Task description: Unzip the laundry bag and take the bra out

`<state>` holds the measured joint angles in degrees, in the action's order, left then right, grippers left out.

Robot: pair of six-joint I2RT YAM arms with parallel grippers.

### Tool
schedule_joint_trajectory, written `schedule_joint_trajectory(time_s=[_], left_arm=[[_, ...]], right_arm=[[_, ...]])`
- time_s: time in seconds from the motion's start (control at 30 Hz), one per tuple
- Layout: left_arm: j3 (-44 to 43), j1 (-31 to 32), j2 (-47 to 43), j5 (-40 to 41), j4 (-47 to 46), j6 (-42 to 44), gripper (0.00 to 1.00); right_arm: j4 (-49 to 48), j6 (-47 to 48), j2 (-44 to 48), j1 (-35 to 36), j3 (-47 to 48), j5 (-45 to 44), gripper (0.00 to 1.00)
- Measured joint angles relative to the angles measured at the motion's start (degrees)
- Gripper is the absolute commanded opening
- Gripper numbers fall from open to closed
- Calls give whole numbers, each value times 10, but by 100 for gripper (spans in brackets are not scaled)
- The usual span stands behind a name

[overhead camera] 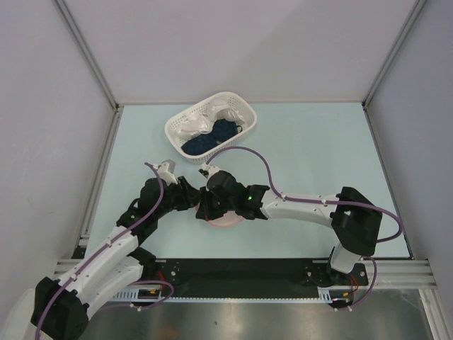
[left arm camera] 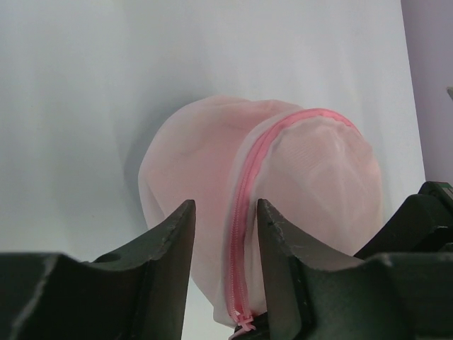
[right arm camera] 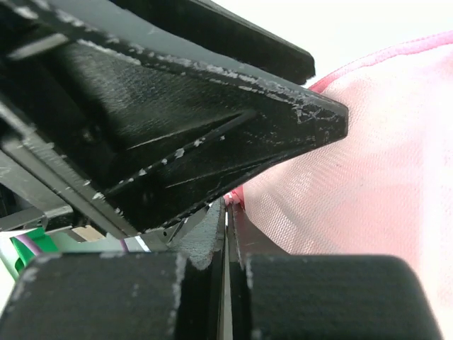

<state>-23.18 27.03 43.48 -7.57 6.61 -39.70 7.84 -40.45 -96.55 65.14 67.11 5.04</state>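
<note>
Left gripper (left arm camera: 225,212): half open, empty, straddled pink zip (left arm camera: 283,122). Right gripper (right arm camera: 226,212): closed at laundry bag (left arm camera: 311,177) edging; I couldn't tell what it pinched. Bag hung zipped over table (overhead camera: 318,142), between arms. Step: unzipping. Next, I judged: grip zip's near end, draw along.

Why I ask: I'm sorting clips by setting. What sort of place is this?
Most likely a robotics lab test cell: grey panel walls in aluminium framing enclose a pale blue-green tabletop, two black-and-white robot arms are bolted at its near edge, and a white lattice plastic basket holds cloths.
</note>
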Motion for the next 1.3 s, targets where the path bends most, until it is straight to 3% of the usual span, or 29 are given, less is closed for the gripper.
schedule_joint_trajectory(time_s=[0.1, 0.33, 0.4, 0.8, 1.3], left_arm=[[1, 0, 5, -5, -5, -5, 36], [8, 0, 9, -16, -23, -13, 5], [8, 0, 11, -16, -25, -14, 0], [8, 0, 26, -11, -24, -14, 0], [2, 0, 34, -11, -24, -12, 0]], right_arm=[[0, 0, 0, 0, 0, 0, 0], [0, 0, 0, 0, 0, 0, 0], [0, 0, 0, 0, 0, 0, 0], [2, -1, 4, 2, -9, -5, 0], [36, -26, 84, 25, -70, -27, 0]])
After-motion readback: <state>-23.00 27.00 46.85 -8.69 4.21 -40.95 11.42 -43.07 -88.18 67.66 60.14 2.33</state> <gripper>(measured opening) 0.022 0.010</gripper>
